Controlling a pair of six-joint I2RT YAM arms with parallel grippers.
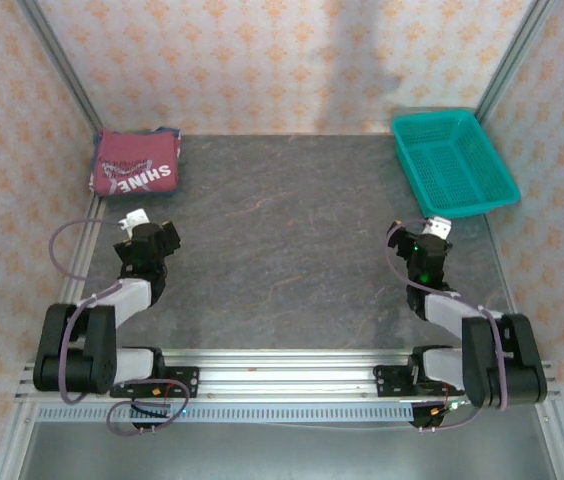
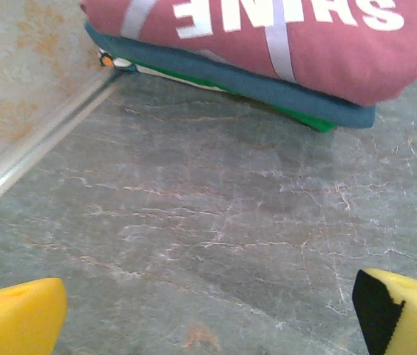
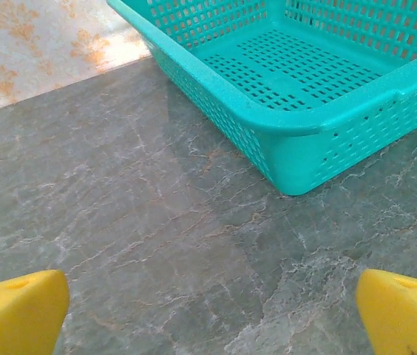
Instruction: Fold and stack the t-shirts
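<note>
Shirts [image 2: 268,44] lay stacked just ahead of left gripper [image 2: 208,322], long axis crosswise; left arm far nearer. Both grippers spread wide, empty; right gripper [image 3: 208,314] faced basket [image 3: 304,144].

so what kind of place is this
Probably a robot test cell: patterned panels enclose a dark stone-look table, with a left arm and a right arm bolted at its near edge.

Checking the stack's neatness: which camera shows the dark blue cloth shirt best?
Left wrist view: close up, the dark blue cloth shirt lies as a folded edge under the maroon red SHINE shirt. Top external view gives a blue sliver behind the maroon. Right wrist view faces the teal mesh basket.
</note>
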